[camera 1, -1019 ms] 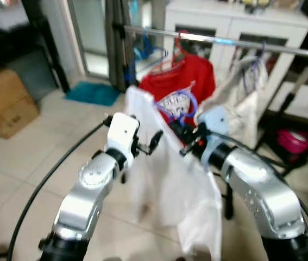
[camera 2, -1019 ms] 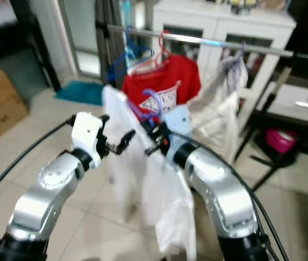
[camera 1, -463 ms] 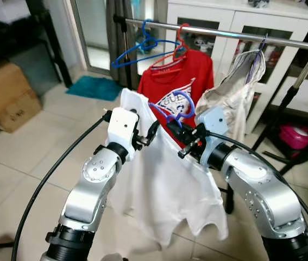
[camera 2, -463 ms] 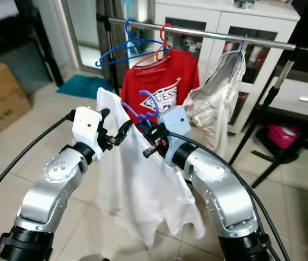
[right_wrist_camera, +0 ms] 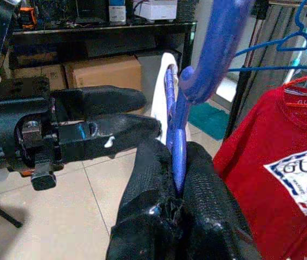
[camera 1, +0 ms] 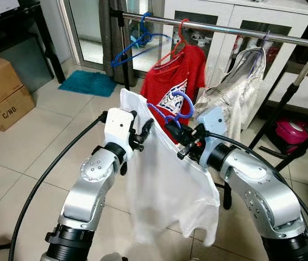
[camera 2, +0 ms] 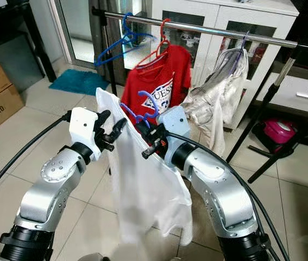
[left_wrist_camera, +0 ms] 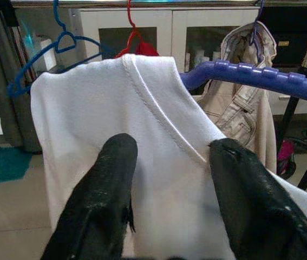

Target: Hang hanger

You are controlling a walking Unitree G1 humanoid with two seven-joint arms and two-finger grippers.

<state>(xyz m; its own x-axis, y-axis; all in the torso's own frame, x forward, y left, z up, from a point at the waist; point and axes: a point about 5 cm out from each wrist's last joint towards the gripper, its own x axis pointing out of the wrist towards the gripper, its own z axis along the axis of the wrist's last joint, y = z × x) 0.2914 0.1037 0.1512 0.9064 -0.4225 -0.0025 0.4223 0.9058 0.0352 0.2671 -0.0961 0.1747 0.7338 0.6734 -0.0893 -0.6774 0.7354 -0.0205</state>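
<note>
The hanger [camera 1: 174, 107] is blue and has a white shirt [camera 1: 164, 179] on it. In the left eye view it sits between the two arms, near the robot and lower than the rail [camera 1: 219, 26]. The right pincer [camera 1: 180, 136] pinches the hanger just under its hook. The left pincer [camera 1: 141, 132] is at the shirt's left shoulder. So the shirt is on the hanger, but the hook is not on the rail yet. I think lifting it up and hooking it on is what is left.

In the right eye view, the rail already holds an empty blue hanger [camera 2: 122, 41], a red shirt [camera 2: 159, 81] and a pale jacket [camera 2: 219, 92]. The gaps between them look small. The black stand pole [camera 2: 262, 109] is on the right, so stay clear of it.

In the left wrist view, the left pincer's fingers [left_wrist_camera: 102, 200] are spread, with the shirt between them.

In the right wrist view, the right pincer's fingers [right_wrist_camera: 150, 189] are pressed on the blue hanger.
</note>
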